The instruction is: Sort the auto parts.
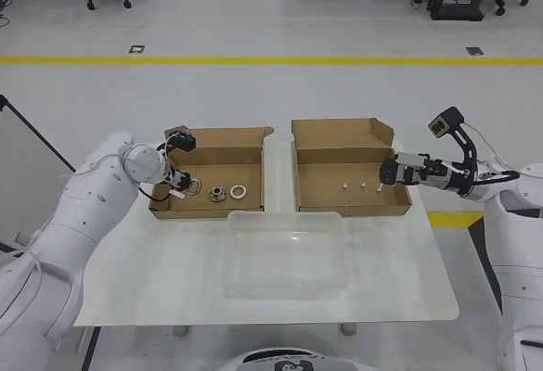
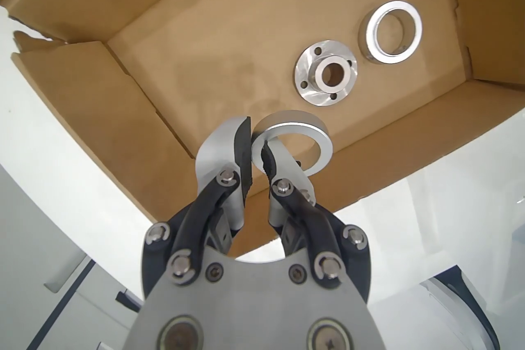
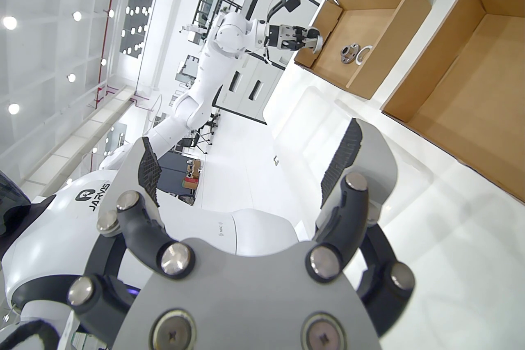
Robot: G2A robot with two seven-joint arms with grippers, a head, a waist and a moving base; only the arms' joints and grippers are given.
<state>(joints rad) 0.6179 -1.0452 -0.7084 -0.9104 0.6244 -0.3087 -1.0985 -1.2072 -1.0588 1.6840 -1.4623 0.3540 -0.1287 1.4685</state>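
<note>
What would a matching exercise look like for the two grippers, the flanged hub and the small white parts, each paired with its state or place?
1. left gripper
2. right gripper
3. flanged hub
4. small white parts

A. open, holding nothing
B. in the box with the loose ring
C. shut on a metal ring
D. in the other box

Pairs: 1-C, 2-A, 3-B, 4-D.

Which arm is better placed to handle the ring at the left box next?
Left. The left gripper is shut on the ring at the left box, near the flange. The right gripper is open, holding nothing, across the table by the right box.
</note>
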